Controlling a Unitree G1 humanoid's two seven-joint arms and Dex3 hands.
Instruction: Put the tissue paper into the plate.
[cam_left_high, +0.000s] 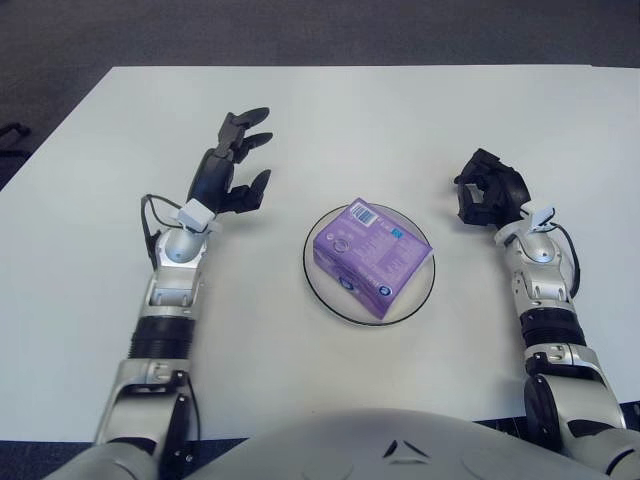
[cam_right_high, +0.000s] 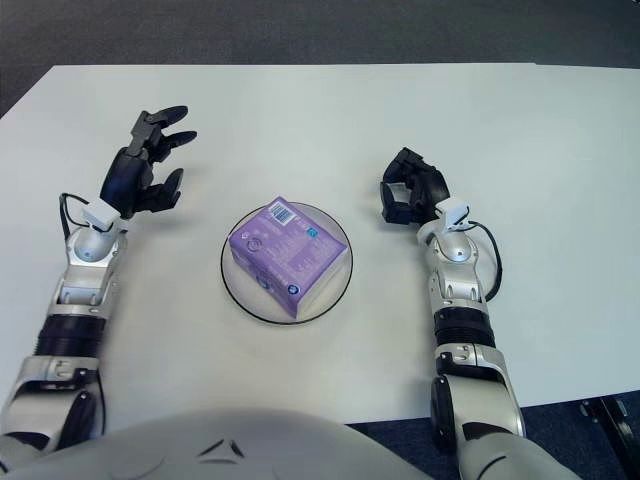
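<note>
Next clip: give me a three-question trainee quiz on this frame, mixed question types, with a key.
1. True or false: the purple tissue pack lies inside the plate.
2. Which hand has its fingers spread and holds nothing? A) left hand B) right hand
3. Fill in: both hands show over the white ____, one on each side of the plate.

Key
1. True. The pack sits within the plate's rim.
2. A. The left hand shows left of the plate with fingers apart; the right hand's fingers are curled, and neither touches the pack.
3. table
</note>
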